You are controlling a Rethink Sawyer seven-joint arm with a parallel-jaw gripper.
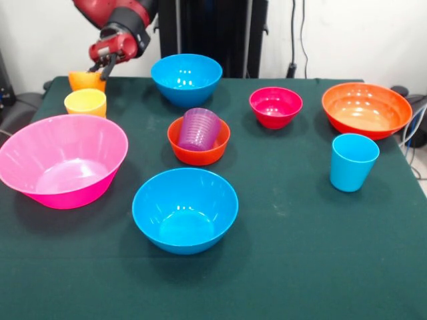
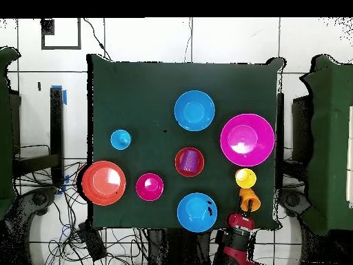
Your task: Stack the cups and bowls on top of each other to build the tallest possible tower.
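Note:
My gripper (image 1: 103,65) (image 2: 240,219) hangs at the right rim of the orange cup (image 1: 87,81) (image 2: 249,200), at the table's back left corner in the front view. A yellow cup (image 1: 85,103) (image 2: 245,178) stands just in front of it. The ribbed purple cup (image 1: 199,129) (image 2: 189,161) leans inside the small orange bowl (image 1: 200,159) at mid-table. A light blue cup (image 1: 353,162) (image 2: 120,139) stands alone on the right. The big pink bowl (image 1: 63,160) (image 2: 247,140), two blue bowls (image 1: 185,209) (image 1: 186,78), a magenta bowl (image 1: 275,107) and a wide orange bowl (image 1: 366,110) sit apart, upright.
Dark green cloth covers the table (image 1: 293,267). Cables hang off the table's right edge near the wide orange bowl, and a dark pedestal stands behind the far blue bowl.

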